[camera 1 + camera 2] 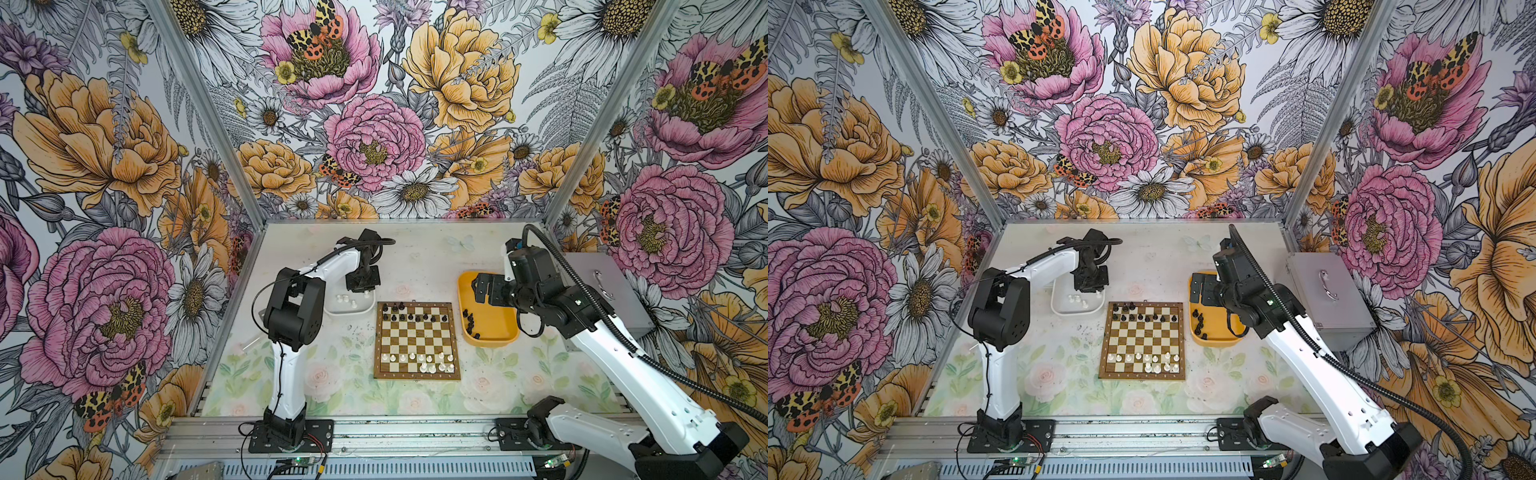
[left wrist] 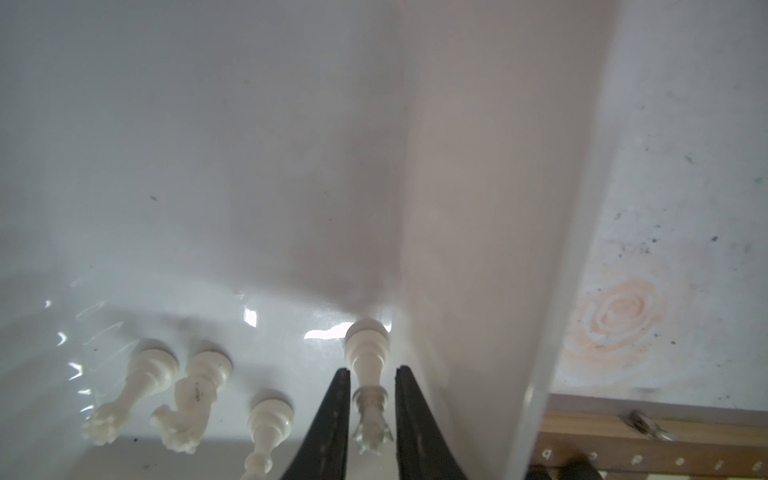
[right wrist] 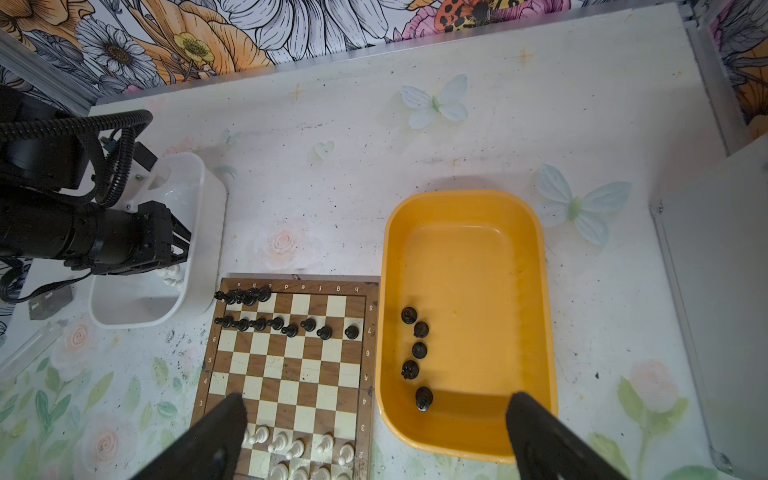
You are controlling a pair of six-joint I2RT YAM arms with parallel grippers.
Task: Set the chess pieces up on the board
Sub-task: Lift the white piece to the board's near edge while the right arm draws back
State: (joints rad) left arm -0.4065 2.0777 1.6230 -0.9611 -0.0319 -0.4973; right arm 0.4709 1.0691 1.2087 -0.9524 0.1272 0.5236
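Nearest us on the board point(image 1: 417, 337), white pieces point(image 1: 432, 362) stand in the two near rows. One row runs right across, and the row at the near edge is filled only toward its right end. Black pieces point(image 1: 411, 317) stand in the two far rows, a line across one and a few bunched in the far left corner.

Just right of the board lies the yellow tray point(image 1: 492, 344). Five loose black pieces point(image 3: 419, 350) are strung along its board-side wall. The right gripper point(image 3: 376, 399) hangs above this tray with its jaws wide apart, and we see nothing between them.

Just beyond the board's far left corner sits the white tray point(image 1: 353, 312). The left gripper point(image 2: 372, 369) reaches down into it. In the left wrist view its fingers point(image 2: 332, 415) stand on either side of a crowned piece point(image 2: 368, 353), which stands on the tray floor close to the wall. Only slivers of gap show between fingers and piece, and we cannot tell whether they clamp it. Three spare white pieces point(image 2: 195, 395) stand near it, all upright.

At the far right, to the right of the yellow tray, a grey box point(image 1: 619, 303) stands by the wall.
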